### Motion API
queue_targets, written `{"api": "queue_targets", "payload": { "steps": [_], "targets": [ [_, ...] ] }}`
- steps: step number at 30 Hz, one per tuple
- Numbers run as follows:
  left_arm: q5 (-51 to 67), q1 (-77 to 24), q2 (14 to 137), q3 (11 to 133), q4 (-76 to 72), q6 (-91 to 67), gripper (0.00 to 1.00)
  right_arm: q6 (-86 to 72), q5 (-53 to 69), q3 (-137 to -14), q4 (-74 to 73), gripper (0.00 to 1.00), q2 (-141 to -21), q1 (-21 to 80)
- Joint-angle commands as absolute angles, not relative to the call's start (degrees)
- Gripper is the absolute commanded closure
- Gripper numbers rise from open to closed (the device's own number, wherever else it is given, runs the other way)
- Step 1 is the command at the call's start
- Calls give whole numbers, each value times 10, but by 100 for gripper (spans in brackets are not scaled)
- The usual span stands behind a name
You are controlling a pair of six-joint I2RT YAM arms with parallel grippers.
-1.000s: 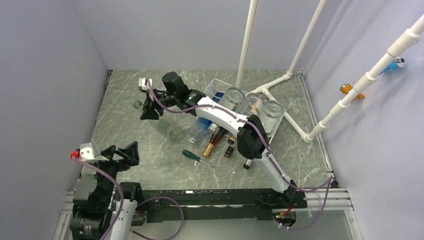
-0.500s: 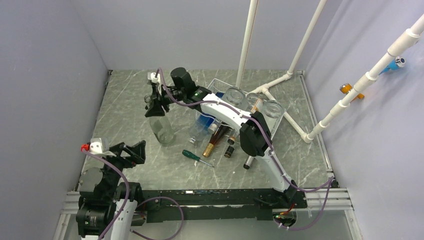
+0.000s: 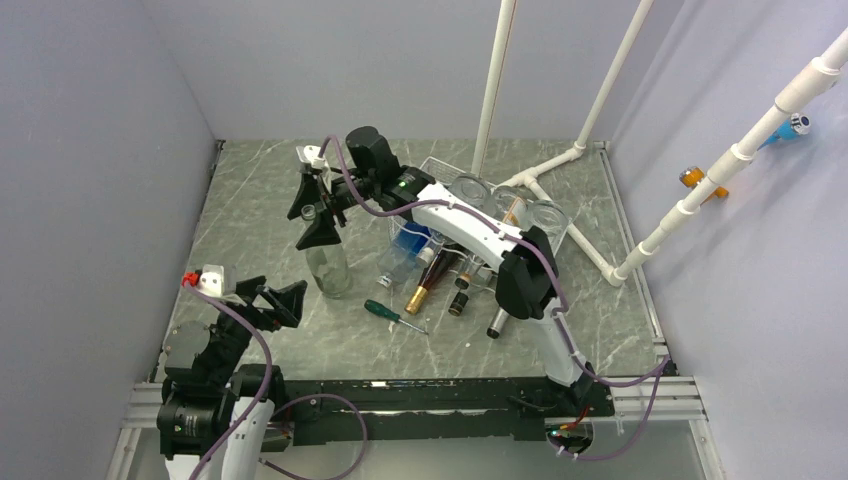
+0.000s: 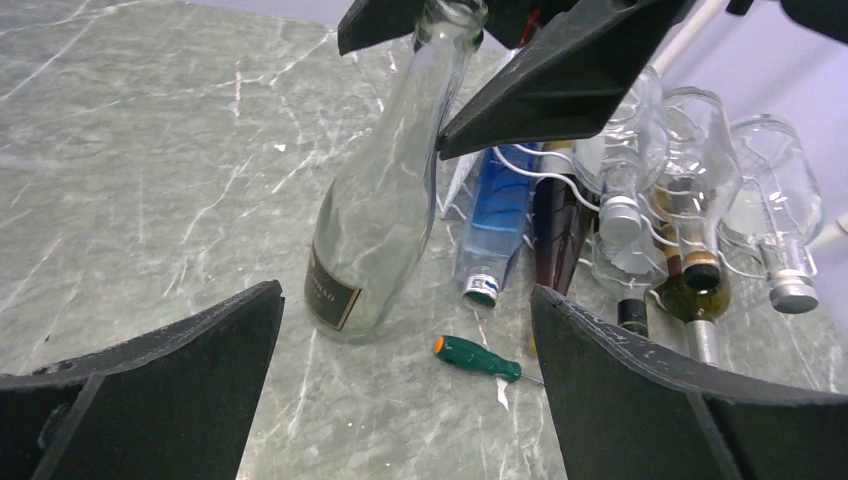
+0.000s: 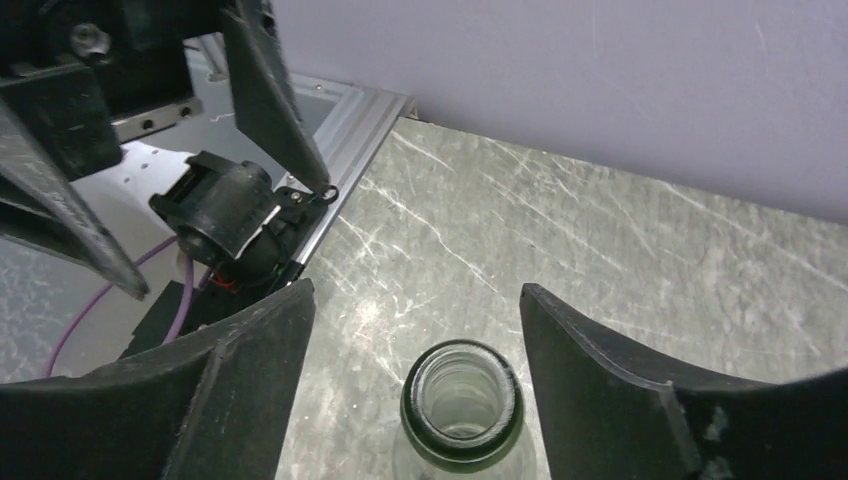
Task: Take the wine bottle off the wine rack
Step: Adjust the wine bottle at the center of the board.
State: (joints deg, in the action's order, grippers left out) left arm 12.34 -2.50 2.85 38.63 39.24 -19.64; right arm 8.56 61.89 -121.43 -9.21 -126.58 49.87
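Bottle [image 3: 327, 268] neck: gaps either side inside right gripper [image 3: 309, 215].
Bottle's 9 o'clock: bare worktop [image 3: 245, 215].
3 o'clock: rack [image 3: 432, 172], lying bottles [image 3: 428, 280].
5 o'clock: screwdriver [image 3: 385, 311].
7 o'clock: left gripper [image 3: 272, 296].

Right wrist view cuts the wine bottle [image 5: 462, 405] off below its mouth.

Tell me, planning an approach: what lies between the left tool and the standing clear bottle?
Only bare marble tabletop, in the left wrist view; the green screwdriver lies right of the bottle.

Green screwdriver [image 3: 394, 314] on marble table [image 3: 250, 205]; white pipes [image 3: 493, 90].
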Motion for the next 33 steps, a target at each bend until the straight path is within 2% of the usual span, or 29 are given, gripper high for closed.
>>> {"api": "queue_targets", "payload": {
  "steps": [1, 5, 9, 13, 16, 22, 28, 33],
  "targets": [
    [179, -26, 52, 394, 344, -174, 0, 164, 651, -1221, -160, 18, -1207, 499],
    [223, -26, 71, 393, 324, -165, 0, 236, 638, -1250, -272, 5, -1184, 499],
    [256, -25, 98, 403, 296, -145, 1, 292, 601, -1266, -360, 1, -1153, 498],
    [265, -25, 119, 402, 255, -120, 0, 314, 551, -1263, -407, 0, -1117, 490],
    [276, -25, 139, 393, 216, -118, 0, 291, 523, -1238, -387, 0, -1094, 483],
    [273, -26, 181, 361, 171, -109, 0, 234, 478, -1246, -341, 0, -1127, 482],
    [277, -26, 214, 322, 82, -108, 1, 224, 523, -1278, -361, 0, -1122, 457],
    [294, -26, 262, 332, 44, -144, 0, 228, 549, -1231, -380, 0, -1076, 433]
  ]
}}
